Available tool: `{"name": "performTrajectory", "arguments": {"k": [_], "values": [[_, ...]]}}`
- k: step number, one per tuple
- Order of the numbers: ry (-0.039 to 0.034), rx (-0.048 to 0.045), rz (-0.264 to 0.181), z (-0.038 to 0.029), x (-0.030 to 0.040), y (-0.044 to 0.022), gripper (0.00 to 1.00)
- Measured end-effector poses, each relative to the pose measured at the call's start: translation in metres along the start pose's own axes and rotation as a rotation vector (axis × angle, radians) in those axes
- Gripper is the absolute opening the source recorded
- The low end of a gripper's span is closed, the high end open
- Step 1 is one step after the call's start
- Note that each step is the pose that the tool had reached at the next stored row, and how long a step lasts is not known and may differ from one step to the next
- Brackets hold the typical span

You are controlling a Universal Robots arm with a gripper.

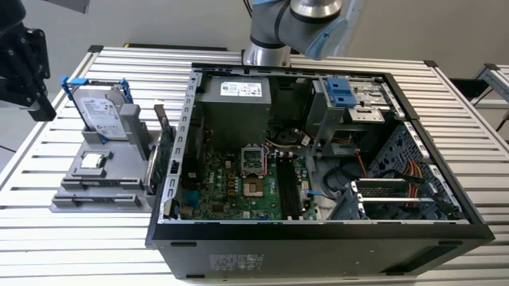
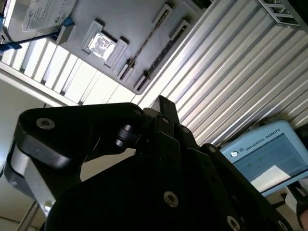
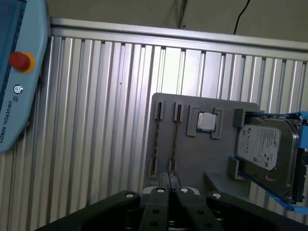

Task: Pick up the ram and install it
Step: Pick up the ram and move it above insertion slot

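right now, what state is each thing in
ram, standing on edge in the grey holder, not picked up
hard drive, upright in the holder
processor chip, lying flat in the holder
computer case, side open
claw, shut, empty

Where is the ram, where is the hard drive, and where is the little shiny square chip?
ram (image 3: pixel 174 139), first wrist view, middle of its thin edge.
hard drive (image 3: pixel 262 147), first wrist view, on its white label.
square chip (image 3: pixel 207 121), first wrist view, centre of its shiny top.
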State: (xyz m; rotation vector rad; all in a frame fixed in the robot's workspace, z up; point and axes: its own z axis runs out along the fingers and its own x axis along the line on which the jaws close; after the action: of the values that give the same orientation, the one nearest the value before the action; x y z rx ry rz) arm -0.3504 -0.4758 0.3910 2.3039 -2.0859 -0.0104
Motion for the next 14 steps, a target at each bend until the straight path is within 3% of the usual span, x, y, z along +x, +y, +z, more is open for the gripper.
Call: {"name": "performTrajectory", "arguments": {"k": [14], "values": [[0.0001, 0.0000, -0.001, 0.0004, 0.0002, -0.0020, 0.00]]}}
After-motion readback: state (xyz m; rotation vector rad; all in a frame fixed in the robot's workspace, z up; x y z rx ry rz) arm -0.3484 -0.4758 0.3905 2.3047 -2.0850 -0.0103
